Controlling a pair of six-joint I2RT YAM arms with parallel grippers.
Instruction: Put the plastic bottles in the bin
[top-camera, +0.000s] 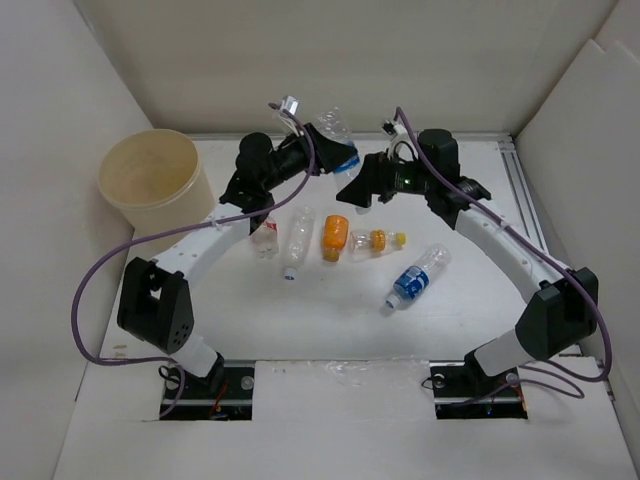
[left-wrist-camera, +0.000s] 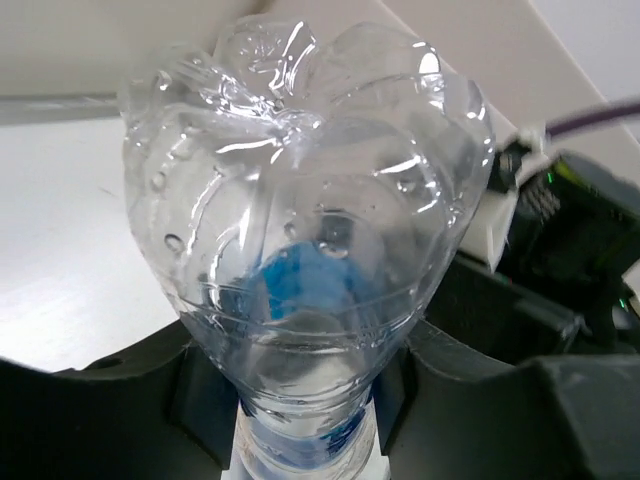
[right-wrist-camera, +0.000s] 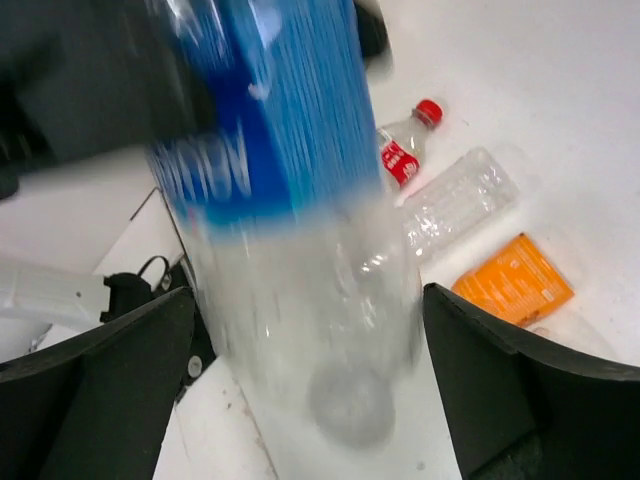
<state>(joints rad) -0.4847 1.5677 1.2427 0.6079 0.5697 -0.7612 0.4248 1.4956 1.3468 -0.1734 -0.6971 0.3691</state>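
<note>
bin (top-camera: 165, 215) tan; raised bottle (top-camera: 335, 135) clear with blue label; orange bottle (top-camera: 334, 237); red-capped bottle (right-wrist-camera: 405, 150) red label; bench (top-camera: 330, 330) white.

Left claw (left-wrist-camera: 305, 425) clamps clear blue-labelled bottle (left-wrist-camera: 300, 200).

The white table (top-camera: 300, 320) carries the bin (top-camera: 165, 212) far left, and mid-table (all on their sides) five bottles: red-capped bottle (top-camera: 265, 238), white-capped bottle (top-camera: 297, 240), orange bottle (top-camera: 335, 238), yellow-capped bottle (top-camera: 375, 241) and, nearer right, blue-labelled bottle (top-camera: 417, 276).
</note>
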